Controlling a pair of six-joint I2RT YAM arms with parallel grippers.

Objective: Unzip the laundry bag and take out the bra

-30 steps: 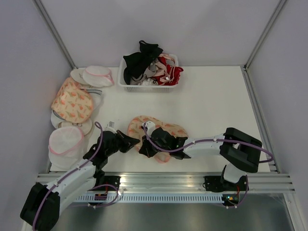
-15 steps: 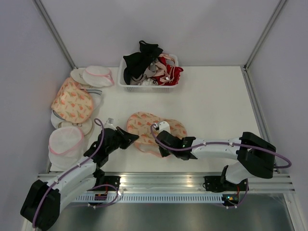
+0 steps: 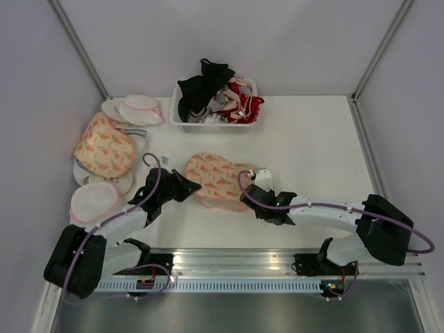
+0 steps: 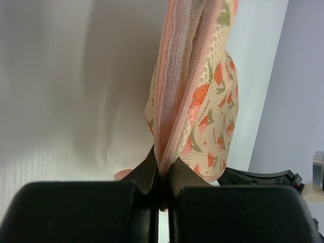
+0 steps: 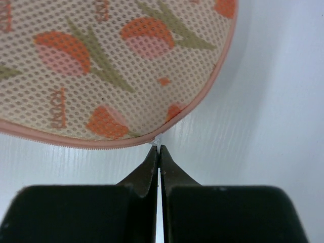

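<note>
With my left gripper (image 4: 161, 171) pinching the laundry bag's (image 3: 218, 179) pink rim (image 4: 174, 76) and my right gripper (image 5: 158, 152) pinching its zipper pull (image 5: 157, 142), unzipping looks well under way, and the unseen bra is yet to come out.

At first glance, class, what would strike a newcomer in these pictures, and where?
An oval peach mesh laundry bag with orange-red print lies mid-table, the left gripper pinching its pink rim, the right gripper shut on a tiny white tab there. A white plastic basket of black and red bras stands behind.

Left pincer (image 4: 162, 174) and right pincer (image 5: 158, 152) both pinched closed.
</note>
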